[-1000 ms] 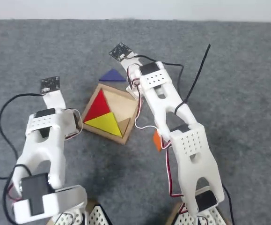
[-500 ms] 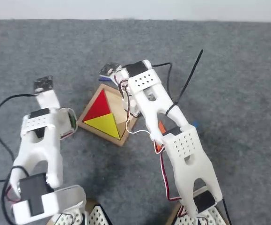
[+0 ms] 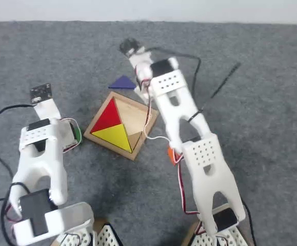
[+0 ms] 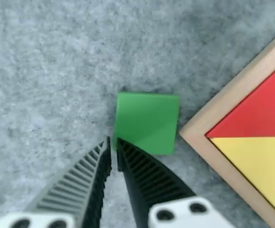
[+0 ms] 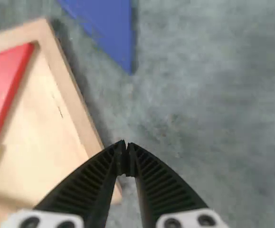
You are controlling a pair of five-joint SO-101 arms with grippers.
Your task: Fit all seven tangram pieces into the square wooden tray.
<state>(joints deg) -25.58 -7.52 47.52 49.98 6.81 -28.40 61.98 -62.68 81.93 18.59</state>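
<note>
The square wooden tray [image 3: 136, 118] sits turned like a diamond just left of centre in the high view, on the grey bench [image 3: 261, 77]. A red triangle [image 3: 107, 117] and a yellow triangle [image 3: 115, 136] fill its left half. A blue triangle [image 3: 122, 83] lies just above its top corner. The left pincer [image 4: 112, 145] is clenched on nothing, tips at the edge of a green square [image 4: 147, 122] just beside the tray's left corner. The right pincer [image 5: 126, 147], also clenched and empty, hangs by the tray's outer edge near the blue triangle.
</note>
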